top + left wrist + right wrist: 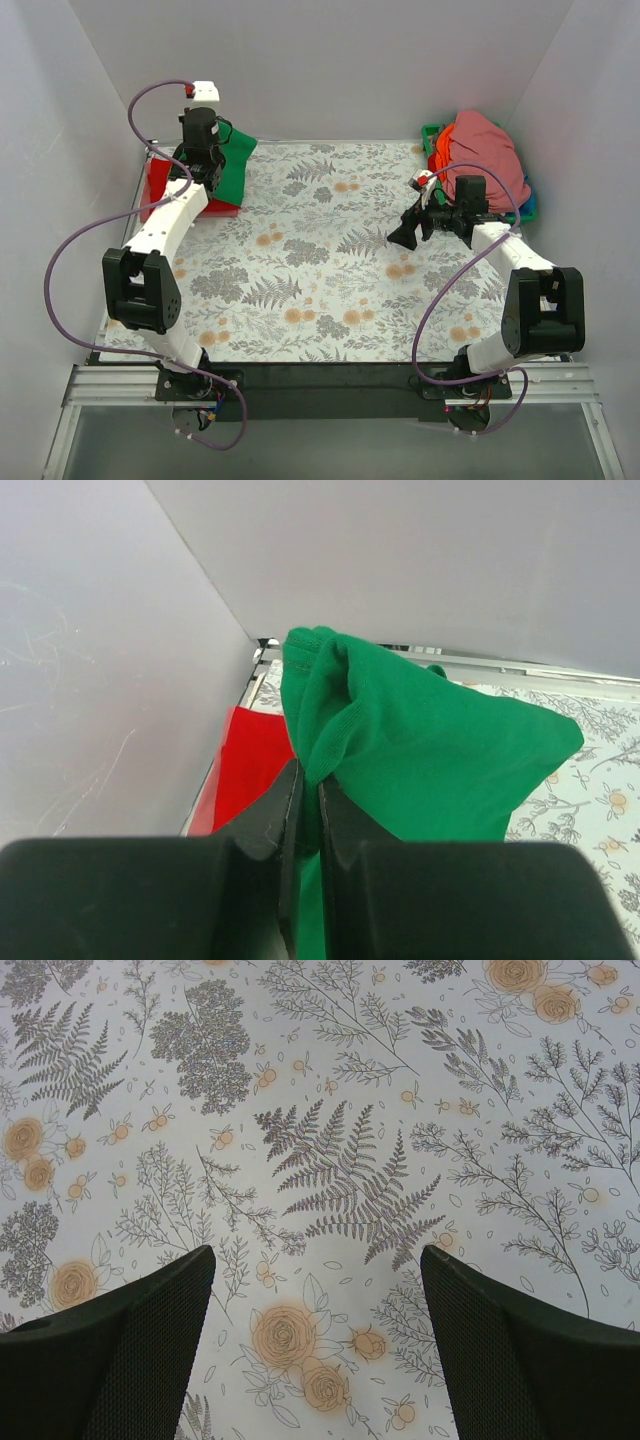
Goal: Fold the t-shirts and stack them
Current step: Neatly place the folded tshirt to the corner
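Plainly, the coming move turns on the far-left corner of the table (320, 262), where the left gripper (309, 798) has its two fingers pressed together on a bunched fold of the green t-shirt (420, 750). From that pinch the cloth runs forward and to the right, away from the fingers. Its bulk lies on the side toward the table's middle, and the red t-shirt (250, 770) lies flat beneath it and to the left, against the side wall. The green shirt hangs as a folded panel, so its long axis cannot be read with confidence; in the overhead view it seems to run roughly from the far edge toward the near one. The left arm is stretched well out from its base, with its wrist over the two shirts. It is by far the nearer arm. The right gripper (315, 1255) hovers over bare floral cloth in the right half of the table, its fingers spread wide with nothing between them. It is well apart from the green shirt and near the basket (431, 131), which holds the pink and orange t-shirts (487, 152). Laying the green shirt squarely on the red one would likely call for drawing the fold leftward.
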Robot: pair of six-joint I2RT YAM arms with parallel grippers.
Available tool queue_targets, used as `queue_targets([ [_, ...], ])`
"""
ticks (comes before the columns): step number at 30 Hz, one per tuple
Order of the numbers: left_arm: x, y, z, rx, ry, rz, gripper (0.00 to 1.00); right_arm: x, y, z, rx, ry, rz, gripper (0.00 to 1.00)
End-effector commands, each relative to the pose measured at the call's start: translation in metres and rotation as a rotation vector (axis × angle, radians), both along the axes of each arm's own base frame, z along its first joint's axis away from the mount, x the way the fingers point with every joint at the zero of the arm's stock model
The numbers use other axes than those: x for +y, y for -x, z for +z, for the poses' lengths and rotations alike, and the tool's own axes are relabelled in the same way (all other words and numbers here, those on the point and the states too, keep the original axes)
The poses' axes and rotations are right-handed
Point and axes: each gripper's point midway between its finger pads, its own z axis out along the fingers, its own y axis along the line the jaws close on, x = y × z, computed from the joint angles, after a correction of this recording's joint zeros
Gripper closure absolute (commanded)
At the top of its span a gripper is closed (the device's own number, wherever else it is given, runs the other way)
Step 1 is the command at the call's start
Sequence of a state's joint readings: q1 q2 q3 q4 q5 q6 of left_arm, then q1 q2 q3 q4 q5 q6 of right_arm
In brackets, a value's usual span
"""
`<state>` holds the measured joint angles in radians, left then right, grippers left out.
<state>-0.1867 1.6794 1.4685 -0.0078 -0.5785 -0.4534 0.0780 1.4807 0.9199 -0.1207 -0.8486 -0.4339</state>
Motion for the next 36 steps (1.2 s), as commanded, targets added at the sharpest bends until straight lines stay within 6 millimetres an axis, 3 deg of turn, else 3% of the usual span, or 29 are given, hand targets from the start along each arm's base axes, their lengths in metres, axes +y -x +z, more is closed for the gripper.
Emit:
queue_targets([
  [1, 0.008, -0.007, 0.027, -0.093, 0.056, 0.011, 1.00, 0.001, -0.004, 0.008, -0.036, -0.014, 0.021, 0.11],
  [15, 0.054, -0.029, -0.009, -0.055, 0.109, 0.086, 1.00, 0.003, 0.000, 0.010, -0.025, -0.031, 0.043, 0.10],
  [21, 0.071, -0.041, -0.015, -0.058, 0.127, 0.112, 1.00, 0.004, 0.001, 0.009, -0.012, -0.040, 0.051, 0.11],
  [26, 0.078, -0.055, -0.038, -0.029, 0.131, 0.125, 1.00, 0.004, 0.002, 0.009, -0.007, -0.042, 0.056, 0.10],
  [27, 0.098, -0.054, -0.043, -0.029, 0.142, 0.158, 1.00, 0.005, 0.002, 0.009, -0.006, -0.041, 0.058, 0.10],
  [36, 0.132, -0.066, -0.096, 0.034, 0.182, 0.219, 1.00, 0.005, 0.005, 0.004, 0.012, -0.038, 0.074, 0.11],
])
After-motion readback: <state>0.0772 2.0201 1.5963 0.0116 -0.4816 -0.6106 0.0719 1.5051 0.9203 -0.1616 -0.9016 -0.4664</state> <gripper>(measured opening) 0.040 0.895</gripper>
